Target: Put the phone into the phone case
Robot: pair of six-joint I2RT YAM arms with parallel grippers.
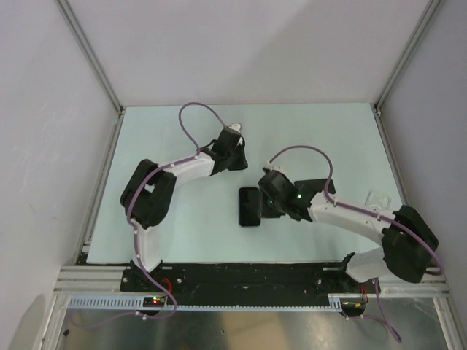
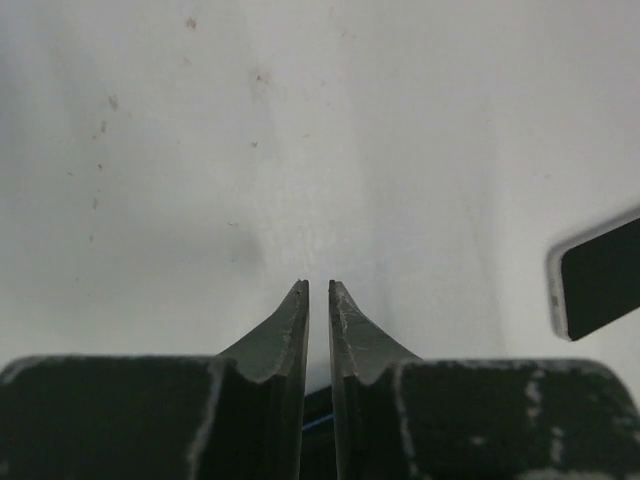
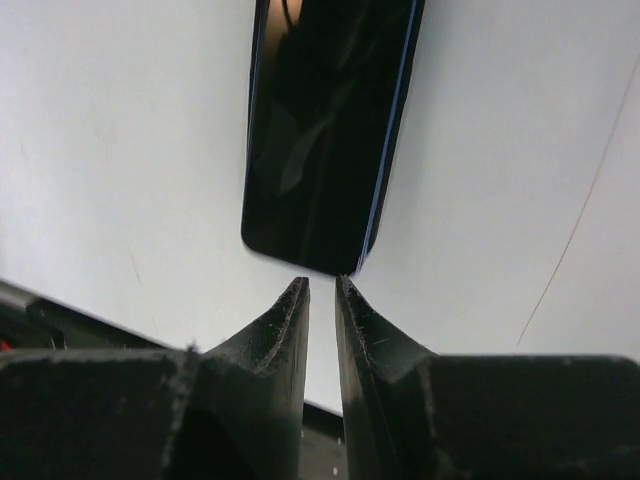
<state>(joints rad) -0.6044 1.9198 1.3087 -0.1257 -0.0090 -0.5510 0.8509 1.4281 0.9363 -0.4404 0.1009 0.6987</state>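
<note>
right hand: slightly spread, empty, tips at phone end | left hand: slightly spread, empty | risk: narrow gap may push phone along counter instead of gripping

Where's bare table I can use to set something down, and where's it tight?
Free: the far strip of table along the back wall, and the near band between the phone and the black base rail. Crowded: mid-table, where the right gripper is right at the phone's end.
</note>
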